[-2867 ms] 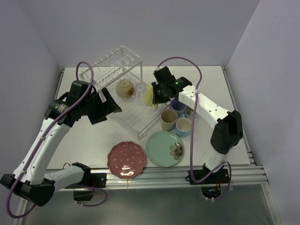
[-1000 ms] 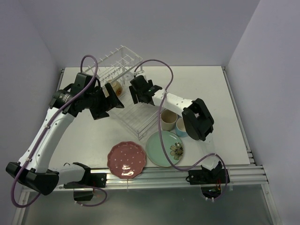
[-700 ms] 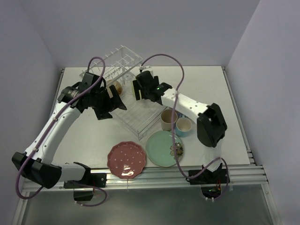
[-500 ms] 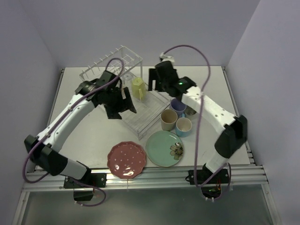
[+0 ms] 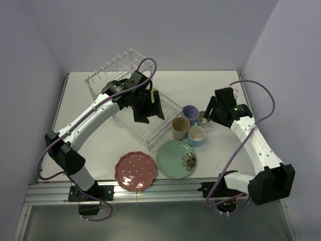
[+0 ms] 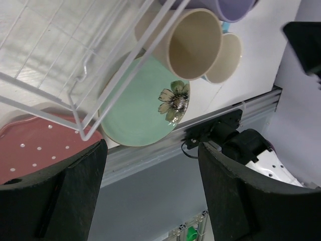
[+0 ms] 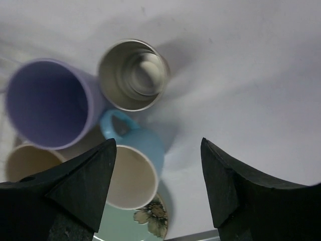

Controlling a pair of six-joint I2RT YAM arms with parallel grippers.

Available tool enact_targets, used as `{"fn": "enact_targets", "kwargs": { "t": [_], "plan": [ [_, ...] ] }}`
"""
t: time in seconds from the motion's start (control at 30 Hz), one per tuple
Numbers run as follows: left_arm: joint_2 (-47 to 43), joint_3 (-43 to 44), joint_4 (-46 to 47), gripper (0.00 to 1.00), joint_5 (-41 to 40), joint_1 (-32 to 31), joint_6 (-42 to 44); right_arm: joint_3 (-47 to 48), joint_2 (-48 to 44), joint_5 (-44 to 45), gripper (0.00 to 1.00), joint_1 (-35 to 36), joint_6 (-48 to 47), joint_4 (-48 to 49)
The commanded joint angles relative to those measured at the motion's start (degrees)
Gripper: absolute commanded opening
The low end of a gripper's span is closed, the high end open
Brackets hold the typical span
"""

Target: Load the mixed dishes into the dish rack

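The rack [image 5: 118, 70], a clear wire frame with a raised tier of pegs at the back and a flat grid tray in front, stood at the back left of the table [image 5: 225, 85]. The left arm [image 5: 90, 118] reached across it, and the left gripper [image 6: 150, 150] hung over the tray's near right corner with its jaws spread wide and nothing between them. Near the front edge lay the pink plate [image 5: 135, 171], and just right of it was the green plate [image 5: 173, 156] with a flower mark. Behind the green plate four vessels stood upright and bunched together: the beige cup [image 5: 180, 128], the lavender cup [image 5: 190, 112], the blue cup [image 5: 196, 135] and the small metal cup. The right gripper [image 7: 158, 143] hovered above that cluster, its jaws also parted and empty. Judging by this, most of the loading was not yet done, since two plates, three cups and the metal cup all sat on the table outside the rack. What was already in the rack could not be told, because the left arm and gripper covered the middle of the tray in the overhead view. The left wrist view showed bare wire at the tray's corner. The pink plate was cut off at that view's edge, and the beige cup was cropped in the right wrist view.
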Motion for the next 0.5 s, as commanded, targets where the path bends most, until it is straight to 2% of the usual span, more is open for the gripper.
{"fn": "enact_targets", "kwargs": {
  "t": [0.0, 0.13, 0.47],
  "plan": [
    [0.64, 4.47, 2.23, 0.79, 2.37, -0.82, 1.11, -2.18, 1.04, -1.98, 0.74, -3.33, -1.34, 2.0],
    [0.91, 6.67, 1.17, 0.78, 2.12, -1.26, 2.26, -3.94, 3.86, -3.13, 0.71, -4.03, -1.79, 6.74],
    [-0.85, 7.03, 0.29, 0.78, 0.79, -1.17, 4.1, -1.04, 14.75, -3.66, 0.63, -4.74, 0.06, 9.21]
  ]
}}
